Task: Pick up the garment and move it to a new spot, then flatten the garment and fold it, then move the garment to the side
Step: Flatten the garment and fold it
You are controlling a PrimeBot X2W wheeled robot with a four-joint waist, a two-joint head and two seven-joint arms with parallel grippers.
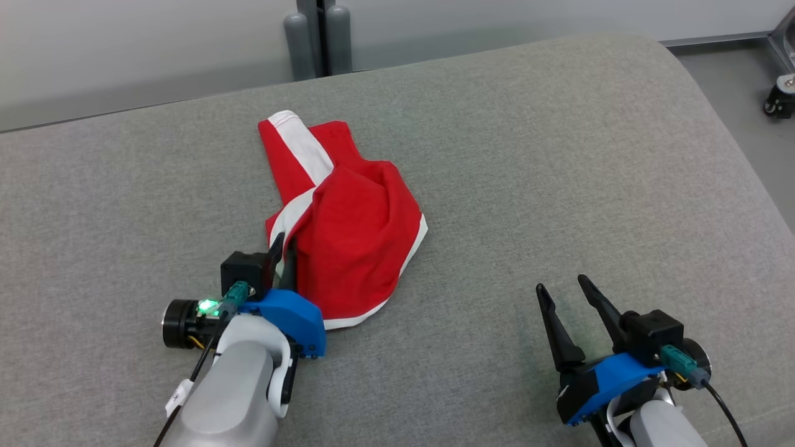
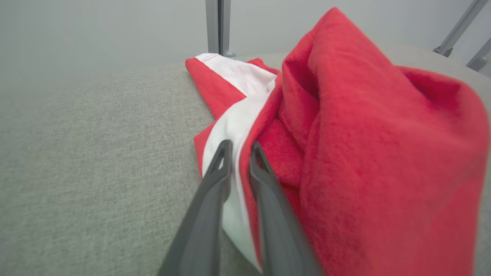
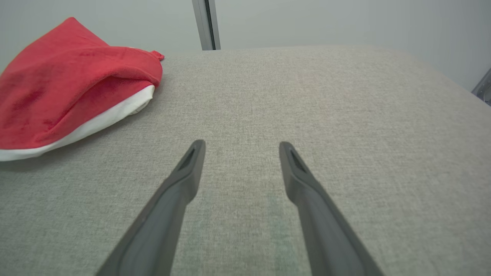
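1. Nearest my lens, the pale left forearm (image 1: 236, 385) reaches in over the cushion's near edge, carrying the left gripper (image 1: 282, 248) to the garment's near-left flank.
2. Grey padded cushion (image 1: 559, 155) carries the whole scene and stretches wide toward its rounded far-right corner.
3. Red garment (image 1: 354, 242), white-trimmed and rumpled, sits left of the cushion's middle. Its long axis runs from the near edge toward the far edge, leaning left as it goes.
4. Right gripper (image 1: 562, 283) rests by the near edge, well apart from the cloth, its jaws splayed and holding nothing. The garment lies ahead and to its left.
5. Left fingers (image 2: 215, 184) are drawn almost together, with the garment's white band (image 2: 234, 122) pinched between them.
6. My read: the left arm is plainly the nearer, so the first pick-up belongs to it. Gripped at one side, the cloth should trail along its long axis when carried.
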